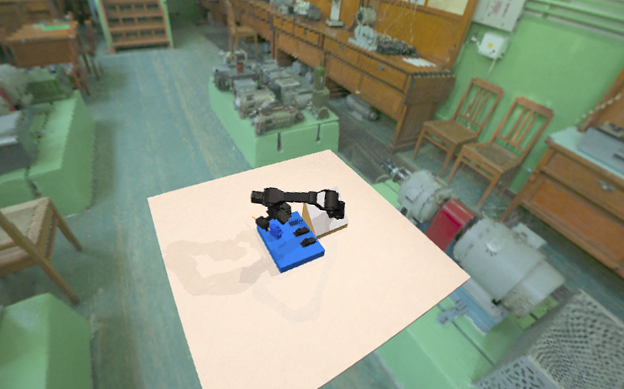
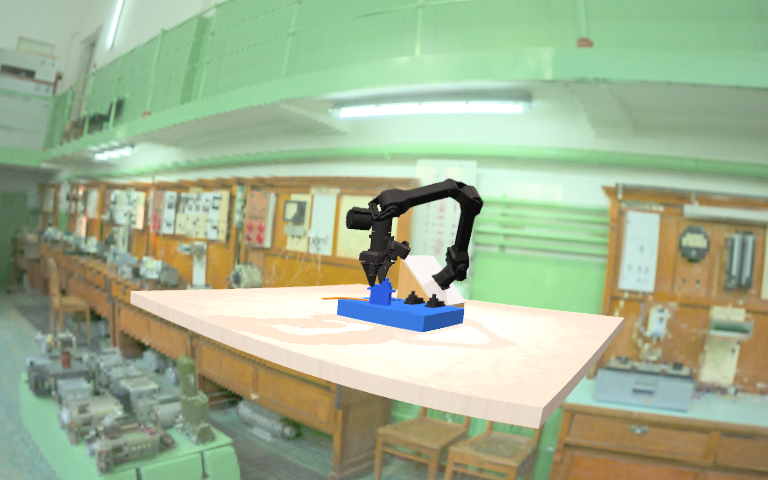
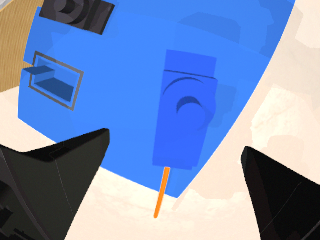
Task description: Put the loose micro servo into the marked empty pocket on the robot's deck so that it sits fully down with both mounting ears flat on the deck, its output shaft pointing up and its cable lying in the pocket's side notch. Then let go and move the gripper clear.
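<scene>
Showing one blue servo point(image 3: 184, 116), two black servos point(image 2: 423, 298).

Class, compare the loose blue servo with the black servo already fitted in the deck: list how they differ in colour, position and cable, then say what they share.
Colour: the loose blue servo matches the blue deck; the black servo contrasts with it.
Position: the blue servo stands near the deck's edge, between the open gripper fingers; the black servo lies farther off, beyond the marked pocket.
Cable: an orange cable trails from the blue servo; none shows on the black one.
Shared: both show a round top.
</scene>
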`<state>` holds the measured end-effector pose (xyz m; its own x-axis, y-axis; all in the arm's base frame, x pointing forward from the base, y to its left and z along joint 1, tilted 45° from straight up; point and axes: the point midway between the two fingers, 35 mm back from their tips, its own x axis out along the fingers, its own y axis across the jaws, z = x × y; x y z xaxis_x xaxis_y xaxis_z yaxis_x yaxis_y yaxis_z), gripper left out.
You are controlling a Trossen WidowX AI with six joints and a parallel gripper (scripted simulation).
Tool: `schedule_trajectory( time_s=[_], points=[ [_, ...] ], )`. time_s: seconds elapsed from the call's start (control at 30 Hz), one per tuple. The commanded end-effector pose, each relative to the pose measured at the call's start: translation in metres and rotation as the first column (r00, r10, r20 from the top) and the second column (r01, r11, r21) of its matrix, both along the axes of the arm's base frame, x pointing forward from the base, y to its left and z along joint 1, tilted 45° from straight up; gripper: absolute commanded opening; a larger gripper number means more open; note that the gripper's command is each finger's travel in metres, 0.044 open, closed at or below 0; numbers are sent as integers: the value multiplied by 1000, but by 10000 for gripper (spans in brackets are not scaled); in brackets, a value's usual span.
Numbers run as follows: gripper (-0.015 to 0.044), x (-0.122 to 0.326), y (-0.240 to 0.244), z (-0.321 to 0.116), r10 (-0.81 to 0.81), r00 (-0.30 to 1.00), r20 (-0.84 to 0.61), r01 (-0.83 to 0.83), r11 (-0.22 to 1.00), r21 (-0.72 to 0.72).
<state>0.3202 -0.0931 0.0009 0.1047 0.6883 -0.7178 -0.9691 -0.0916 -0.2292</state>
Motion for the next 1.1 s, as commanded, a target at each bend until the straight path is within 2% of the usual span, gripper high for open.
schedule_trajectory(
  time_s=[0.0,0.07,0.47,0.63,0.73,0.9,1.07],
  points=[
    [440,0,4,-4,-6,1000,-3,6,1000,5],
    [440,0,5,-5,-6,1000,-2,6,1000,5],
    [125,0,5,-5,-6,1000,-2,6,1000,5],
    [92,0,5,-5,-6,1000,-2,6,1000,5],
    [13,0,1,-1,-6,1000,-3,6,1000,5],
    [0,-7,-12,17,-6,1000,-3,6,1000,4],
    [0,-11,-13,18,-6,1000,-4,6,1000,4]
  ],
)
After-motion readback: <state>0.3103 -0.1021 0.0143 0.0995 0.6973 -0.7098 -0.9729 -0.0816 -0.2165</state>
